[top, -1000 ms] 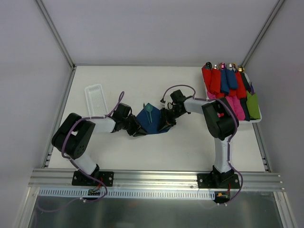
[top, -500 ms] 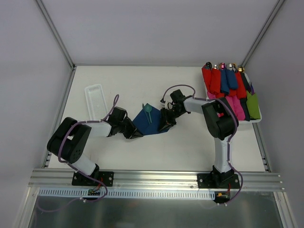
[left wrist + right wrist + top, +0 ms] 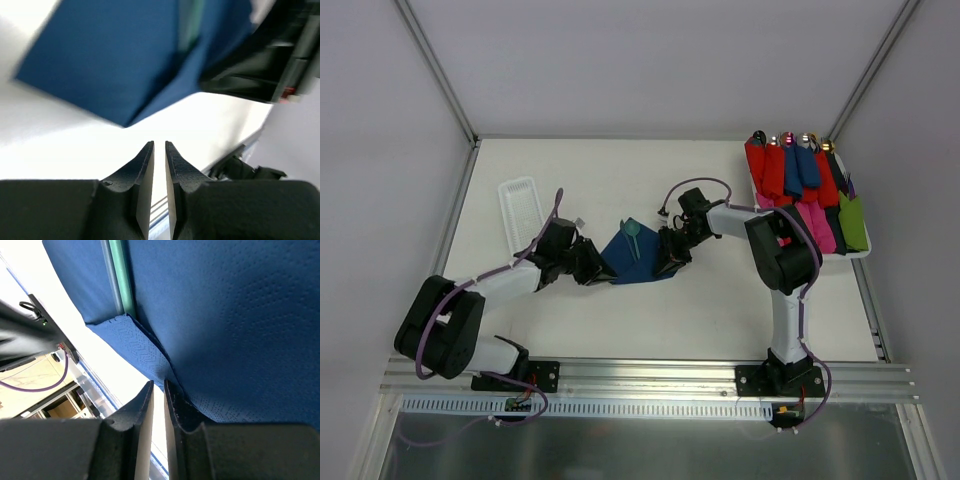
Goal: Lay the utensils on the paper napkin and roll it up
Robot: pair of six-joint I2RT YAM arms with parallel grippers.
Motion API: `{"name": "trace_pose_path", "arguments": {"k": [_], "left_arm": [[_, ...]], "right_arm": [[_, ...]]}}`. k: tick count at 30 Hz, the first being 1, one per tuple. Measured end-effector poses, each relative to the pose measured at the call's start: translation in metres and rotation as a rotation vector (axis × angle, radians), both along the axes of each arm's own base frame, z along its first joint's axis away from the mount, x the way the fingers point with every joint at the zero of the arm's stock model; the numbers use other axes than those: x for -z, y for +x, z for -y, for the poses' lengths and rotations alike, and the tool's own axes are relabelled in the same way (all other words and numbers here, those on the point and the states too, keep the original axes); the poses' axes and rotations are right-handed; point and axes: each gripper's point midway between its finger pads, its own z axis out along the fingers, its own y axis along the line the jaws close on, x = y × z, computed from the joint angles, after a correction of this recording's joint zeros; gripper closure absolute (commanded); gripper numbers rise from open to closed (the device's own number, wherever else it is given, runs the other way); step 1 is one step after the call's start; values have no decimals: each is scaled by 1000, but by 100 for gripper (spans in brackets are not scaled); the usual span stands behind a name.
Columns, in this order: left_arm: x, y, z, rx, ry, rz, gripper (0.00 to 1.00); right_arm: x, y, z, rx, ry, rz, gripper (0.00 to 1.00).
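The navy paper napkin (image 3: 638, 262) lies partly folded on the white table between my two grippers. A teal utensil (image 3: 633, 230) lies on it, its teal end sticking out at the far side. My left gripper (image 3: 598, 268) is slightly open and empty, just left of the napkin's corner and apart from it. In the left wrist view the napkin (image 3: 125, 65) is blurred ahead of the gripper (image 3: 159, 145). My right gripper (image 3: 667, 262) is shut at the napkin's right edge. In the right wrist view the napkin (image 3: 240, 315) lies beneath the gripper's fingertips, with the teal handle (image 3: 121, 280) under a fold.
A white ribbed tray (image 3: 523, 212) stands at the far left of the table. A white tray (image 3: 863, 253) at the far right holds several red, pink, blue and green rolls (image 3: 800, 180). Metal frame rails border the table.
My left arm has swung to the left and its gripper has risen a little near the napkin's left corner. The right arm and the napkin have stayed put.
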Motion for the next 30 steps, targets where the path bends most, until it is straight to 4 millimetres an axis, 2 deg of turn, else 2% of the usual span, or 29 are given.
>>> {"name": "trace_pose_path", "arguments": {"k": [4,8,12,15,24,30], "left_arm": [[-26,18,17,59,-34,85,85],[-30,25,37,111,-46,98,86],[-17,22,54,160,-42,59,89],[-2,20,61,177,-31,21,90],[22,17,60,143,-15,-73,100],[35,10,53,80,-3,-133,100]], "right_arm": [[0,0,0,-1,-2,1,83],[0,0,0,-9,-9,9,83],[0,0,0,-16,-17,16,83],[0,0,0,-18,-23,18,83],[0,0,0,-24,-26,22,83],[0,0,1,-38,-26,30,83]]}}
